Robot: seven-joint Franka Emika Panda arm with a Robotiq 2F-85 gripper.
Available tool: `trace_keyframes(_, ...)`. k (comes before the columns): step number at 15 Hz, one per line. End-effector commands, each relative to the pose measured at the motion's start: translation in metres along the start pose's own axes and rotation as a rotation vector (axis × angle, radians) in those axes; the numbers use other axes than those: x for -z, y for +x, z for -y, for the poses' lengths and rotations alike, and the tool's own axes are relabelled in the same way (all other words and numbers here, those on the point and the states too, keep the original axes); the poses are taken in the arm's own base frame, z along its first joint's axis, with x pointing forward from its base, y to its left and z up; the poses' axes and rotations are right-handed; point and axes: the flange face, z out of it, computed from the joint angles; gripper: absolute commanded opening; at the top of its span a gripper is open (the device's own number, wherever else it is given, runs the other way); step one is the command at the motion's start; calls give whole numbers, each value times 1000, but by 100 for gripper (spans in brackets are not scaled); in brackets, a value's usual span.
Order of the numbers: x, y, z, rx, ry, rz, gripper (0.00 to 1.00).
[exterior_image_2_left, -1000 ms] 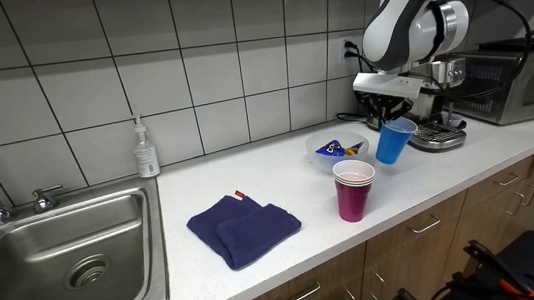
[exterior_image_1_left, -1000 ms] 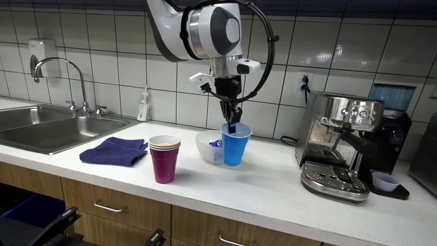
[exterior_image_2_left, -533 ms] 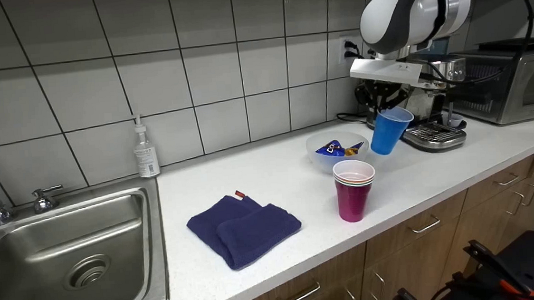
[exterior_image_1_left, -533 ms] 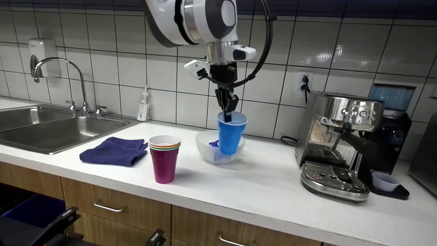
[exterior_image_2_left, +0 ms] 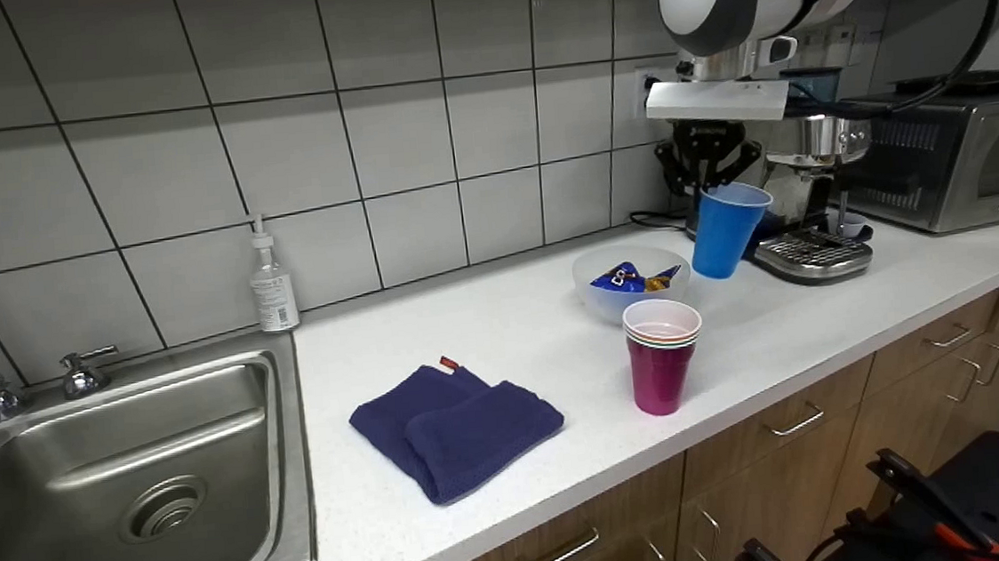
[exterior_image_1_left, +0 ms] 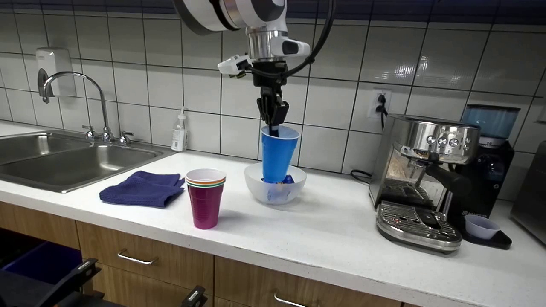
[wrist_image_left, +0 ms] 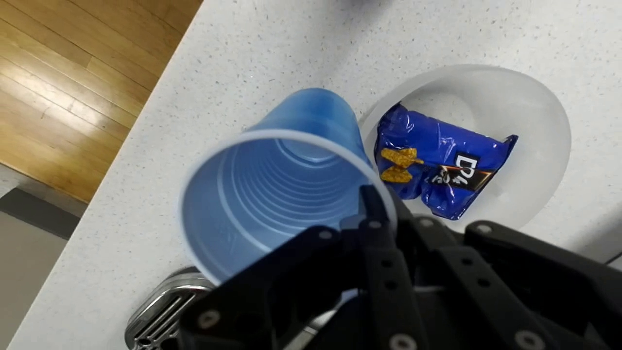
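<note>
A blue plastic cup (exterior_image_1_left: 279, 155) hangs off the counter, tilted, its mouth up and empty. My gripper (wrist_image_left: 386, 206) is shut on the cup's rim, with one finger (wrist_image_left: 371, 197) inside the wall and the other outside. In the wrist view the cup (wrist_image_left: 313, 109) covers a little of the edge of a frosted bowl (wrist_image_left: 544, 150). That bowl holds a crinkled blue snack bag (wrist_image_left: 442, 155). In an exterior view the cup (exterior_image_2_left: 727, 231) appears just right of the bowl (exterior_image_2_left: 599, 299).
A stack of cups, magenta outside (exterior_image_1_left: 205, 209), stands nearer the counter's front edge. A folded navy cloth (exterior_image_2_left: 467, 435) lies by the sink (exterior_image_2_left: 296, 475). To the cup's right in an exterior view stands a steel espresso machine (exterior_image_1_left: 431, 136). A soap bottle (exterior_image_2_left: 273, 289) is against the tiles.
My gripper has risen with the blue cup and shifted left in an exterior view. The cup's base is higher now, so more of the bowl shows. Everything on the counter has kept its place.
</note>
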Motion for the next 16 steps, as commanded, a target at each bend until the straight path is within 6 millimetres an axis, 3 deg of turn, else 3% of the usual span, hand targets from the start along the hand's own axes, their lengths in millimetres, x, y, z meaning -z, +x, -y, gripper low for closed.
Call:
trace_keyframes(1, 28, -2, 9, 65, -20, 9, 1)
trace_keyframes(7, 52, -22, 36, 184, -15, 6, 1)
trace_keyframes(16, 69, -69, 73, 373, 18, 19, 1)
